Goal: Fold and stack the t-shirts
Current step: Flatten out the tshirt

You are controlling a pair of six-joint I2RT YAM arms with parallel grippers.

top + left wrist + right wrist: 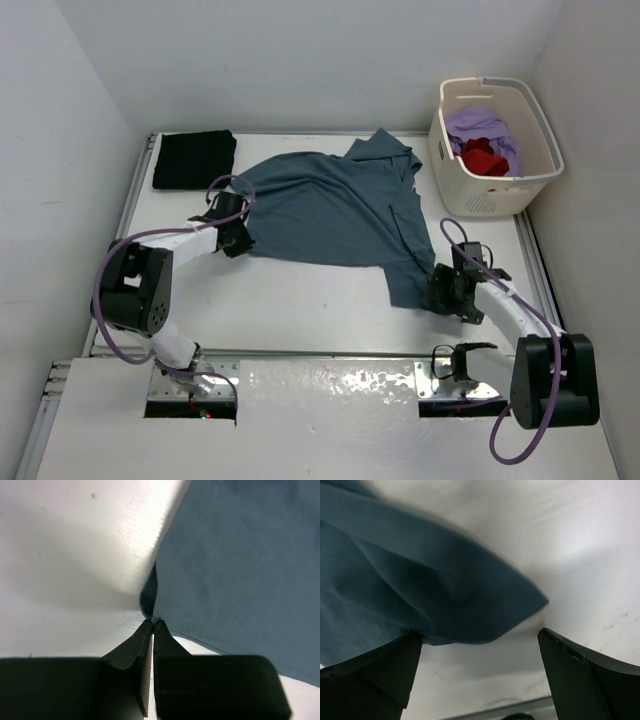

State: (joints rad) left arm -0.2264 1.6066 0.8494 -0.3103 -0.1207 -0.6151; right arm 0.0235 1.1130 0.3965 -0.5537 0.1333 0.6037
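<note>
We see the soft, wrinkled teal-blue cloth t-shirt [335,210] spread across the middle of the smooth white table [300,310]. Its long axis runs slantwise from far left to near right. The left gripper [151,626] has its fingers pressed together, pinching the shirt's stitched hem. The right gripper [480,635] is spread wide astride the rounded near corner flap.

- teal-blue t-shirt [340,205]: cut off at the top and right edges of the left wrist view; the right wrist view shows only a blurred corner, cut off at the left and top edges
- lavender purple t-shirt [472,126] and red t-shirt [486,160]: bunched, lower parts hidden behind the laundry basket [497,198] wall
- right gripper [479,636]: both fingers cut off at the bottom edge of the right wrist view
</note>
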